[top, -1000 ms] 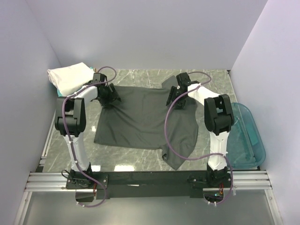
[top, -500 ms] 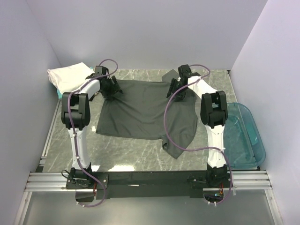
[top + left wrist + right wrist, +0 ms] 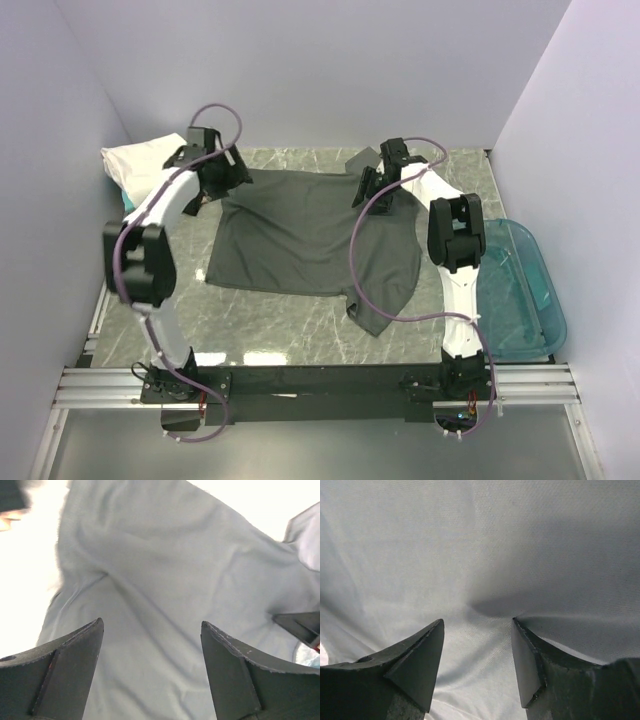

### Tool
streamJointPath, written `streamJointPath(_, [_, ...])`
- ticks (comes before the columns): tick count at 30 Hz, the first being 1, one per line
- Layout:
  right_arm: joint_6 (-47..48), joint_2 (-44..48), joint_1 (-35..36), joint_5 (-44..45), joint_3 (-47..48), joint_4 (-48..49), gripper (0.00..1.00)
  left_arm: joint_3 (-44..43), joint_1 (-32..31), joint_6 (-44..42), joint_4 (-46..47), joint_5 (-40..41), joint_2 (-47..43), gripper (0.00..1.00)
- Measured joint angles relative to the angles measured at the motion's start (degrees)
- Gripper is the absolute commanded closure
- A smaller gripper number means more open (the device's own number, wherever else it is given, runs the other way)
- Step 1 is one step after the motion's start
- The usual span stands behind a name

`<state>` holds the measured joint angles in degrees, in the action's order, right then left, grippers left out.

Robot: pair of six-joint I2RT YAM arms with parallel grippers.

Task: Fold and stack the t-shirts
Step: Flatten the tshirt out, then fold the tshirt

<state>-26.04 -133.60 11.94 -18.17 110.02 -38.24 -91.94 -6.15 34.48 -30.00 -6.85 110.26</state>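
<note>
The large dark charcoal-grey t-shirt [image 3: 300, 235] lies spread on the marble table, one sleeve hanging toward the near edge. My left gripper [image 3: 222, 178] is at its far left corner. In the left wrist view this gripper [image 3: 151, 622] is open above the cloth [image 3: 165, 570] and holds nothing. My right gripper [image 3: 372, 190] is at the shirt's far right shoulder. In the right wrist view it [image 3: 477, 621] is open, its tips down on rumpled cloth [image 3: 470, 540]. A folded white shirt [image 3: 140, 165] with a teal edge under it lies at the back left. No black shirt shows.
A translucent blue plastic tub [image 3: 520, 290] stands at the table's right edge beside the right arm. White walls close in the left, back and right. Purple cables loop from both arms above the shirt.
The grey shirt was dragged toward the far side of the table. The left arm's elbow then swung out to the left and its gripper rose off the shirt's corner. The right gripper hardly moved.
</note>
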Motion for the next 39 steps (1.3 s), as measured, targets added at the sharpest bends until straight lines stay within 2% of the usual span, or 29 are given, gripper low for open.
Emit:
streamJointPath(4, [-0.28, 3.19, 0.02, -0.52, -5.53, 2.54, 0.38, 8.48, 0.09, -0.39, 1.53, 2.73, -11.47, 0.18])
streamJointPath(7, [-0.61, 6.56, 0.24, -0.52, -10.82, 3.56, 0.38, 16.83, 0.24, -0.35, 2.38, 4.00, -16.90, 0.21])
streamJointPath(11, [-1.44, 12.70, 0.94, -0.24, -18.40, 4.98, 0.38, 27.71, 0.90, 0.02, 1.64, 5.09, -19.67, 0.29])
streamJointPath(15, [-2.29, 19.19, 2.89, 0.07, -24.00, 6.32, 0.38, 34.47, 2.58, 0.20, 0.37, 5.46, -20.98, 0.41])
streamJointPath(19, [-2.89, 23.56, 5.44, 0.63, -27.36, 7.45, 0.39, 36.76, 4.98, -0.22, -0.52, 5.79, -23.61, 0.47])
streamJointPath(27, [-3.10, 24.94, 8.61, 1.49, -28.44, 7.48, 0.39, 39.28, 5.86, -0.92, -0.55, 6.29, -24.94, 0.48])
streamJointPath(39, [-3.54, 25.24, 8.92, 2.51, -29.09, 7.26, 0.39, 42.21, 8.31, -0.92, -1.53, 6.32, -24.96, 0.50])
